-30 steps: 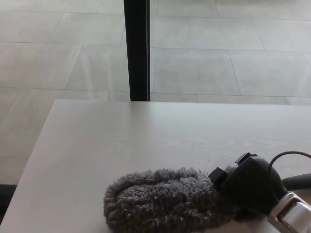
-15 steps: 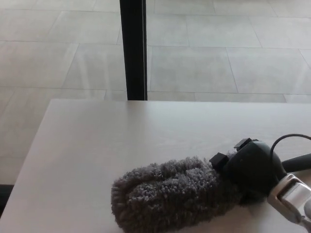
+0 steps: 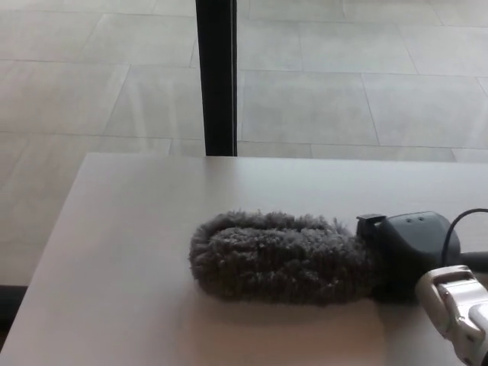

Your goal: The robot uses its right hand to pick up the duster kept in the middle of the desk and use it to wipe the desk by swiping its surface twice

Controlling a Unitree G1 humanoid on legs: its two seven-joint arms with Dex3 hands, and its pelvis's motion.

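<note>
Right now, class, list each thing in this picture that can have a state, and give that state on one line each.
duster: lying flat on the desk, fluffy head pointing to the robot's left, held at its right end.
right hand: shut on the duster.
desk: bare apart from the duster and hand.
left hand: not in view.

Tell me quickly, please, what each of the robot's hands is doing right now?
Left hand: not in view.
Right hand: closed on the grey fluffy duster, which lies on the desk.
</note>
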